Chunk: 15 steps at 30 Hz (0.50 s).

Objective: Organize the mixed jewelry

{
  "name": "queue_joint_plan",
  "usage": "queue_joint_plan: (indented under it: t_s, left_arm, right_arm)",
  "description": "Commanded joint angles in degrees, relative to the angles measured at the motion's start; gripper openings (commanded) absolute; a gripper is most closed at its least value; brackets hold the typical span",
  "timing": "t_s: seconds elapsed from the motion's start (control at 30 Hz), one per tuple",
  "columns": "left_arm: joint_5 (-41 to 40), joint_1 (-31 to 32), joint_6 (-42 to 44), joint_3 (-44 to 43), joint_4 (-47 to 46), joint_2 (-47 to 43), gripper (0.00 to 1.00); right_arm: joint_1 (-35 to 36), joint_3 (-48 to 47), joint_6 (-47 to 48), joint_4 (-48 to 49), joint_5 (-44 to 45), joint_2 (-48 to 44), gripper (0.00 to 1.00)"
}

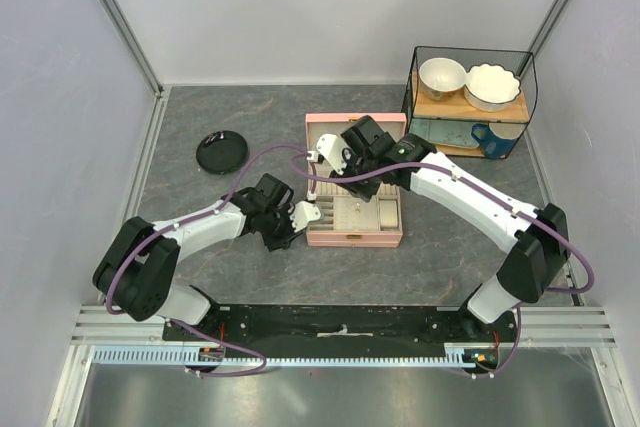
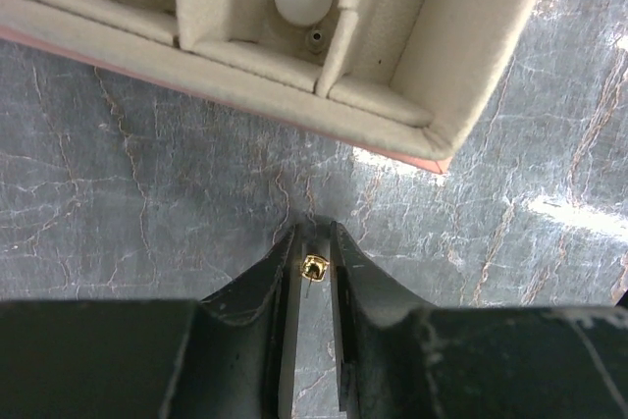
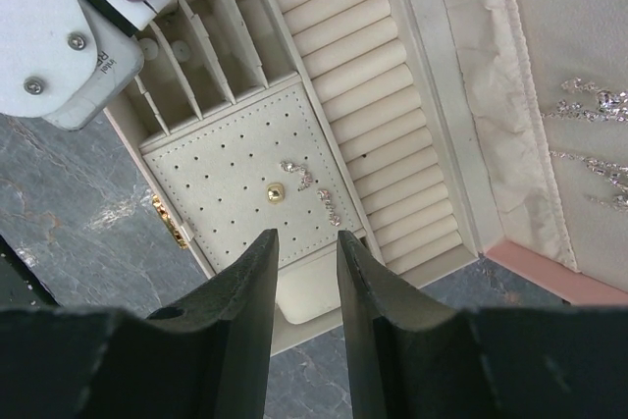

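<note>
Near the table's front edge, just left of the pink box [image 1: 355, 238], the left gripper [image 2: 314, 242] was pinched narrowly on a tiny gold piece [image 2: 312, 268] above the grey tabletop [image 2: 147, 164]; only the left wrist view showed that speck. Farther back, the right gripper [image 3: 304, 235] hung with jaws apart and empty over the box's perforated pad [image 3: 226, 174], where a gold stud [image 3: 277, 192] and pale sparkling pieces [image 3: 299, 176] sat beside the ring rolls [image 3: 363, 95], seen most clearly by the right wrist camera. Toward the far left corner lay a black dish [image 1: 221, 153]
</note>
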State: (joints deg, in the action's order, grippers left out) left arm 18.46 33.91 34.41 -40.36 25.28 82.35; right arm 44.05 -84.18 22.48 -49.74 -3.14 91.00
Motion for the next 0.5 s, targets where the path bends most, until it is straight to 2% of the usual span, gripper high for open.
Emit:
queue_joint_plan:
  t_s: [0.0,0.47]
  left_arm:
    - [0.8,0.6,1.4,1.0,-0.1,0.4,0.24]
    - [2.8,0.8,-0.2,-2.7,6.0,-3.2,0.27]
  right_arm:
    - [-0.2,0.2,-0.6,1.7,-0.3,-2.1,0.38]
    - [-0.2,0.2,-0.7,1.6,-0.6,-1.9,0.38]
